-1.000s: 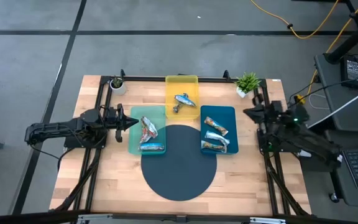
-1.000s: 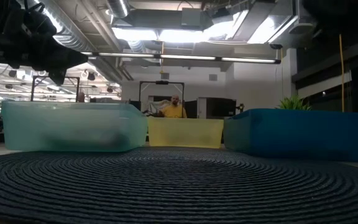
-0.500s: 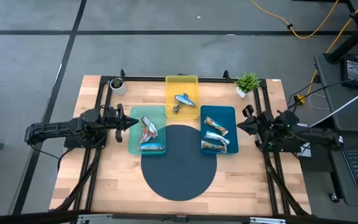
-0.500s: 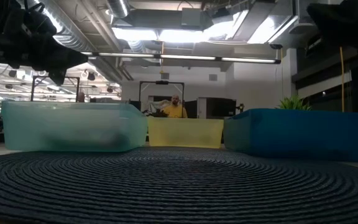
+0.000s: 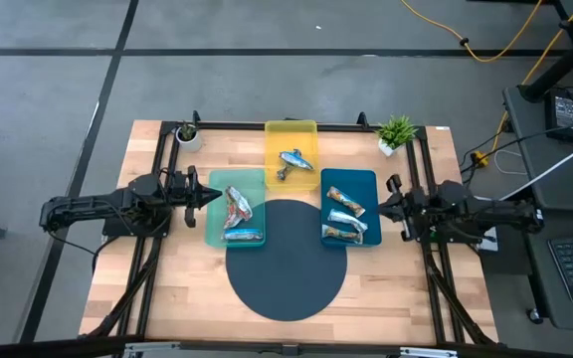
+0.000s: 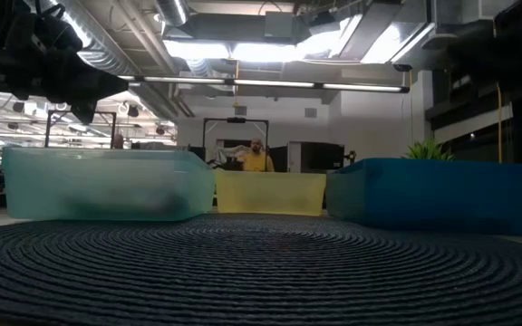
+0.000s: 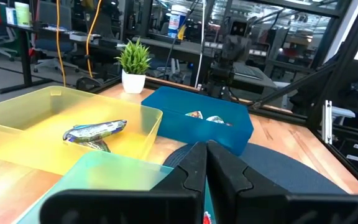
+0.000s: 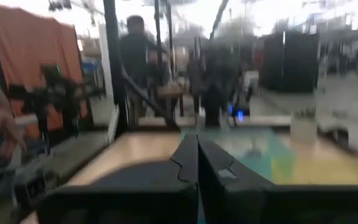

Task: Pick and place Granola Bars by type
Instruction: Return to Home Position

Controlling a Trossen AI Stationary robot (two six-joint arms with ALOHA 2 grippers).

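- Three trays hold the bars (image 5: 347, 219), set along the far edge of a dark round mat (image 5: 286, 273) on the wooden table (image 5: 167, 288).
- Yellow tray (image 5: 291, 127), farthest back: one blue-silver bar (image 7: 95, 130). A smaller piece touching it cannot be made out.
- Teal tray (image 5: 215, 179), at the mat's left: three bars, among them two overlapping red-patterned bars (image 5: 237, 207).
- Blue tray (image 5: 368, 179), at the mat's right: about three bars lying side by side.
- Wrapper print is too small to read in any view.
- Left gripper (image 5: 215, 195) hangs just left of the teal tray, fingers pressed together and holding nothing.
- Right gripper (image 5: 383, 206) sits just right of the blue tray, fingers likewise closed and empty.
- Two potted plants (image 5: 397, 130) stand at the table's back corners.
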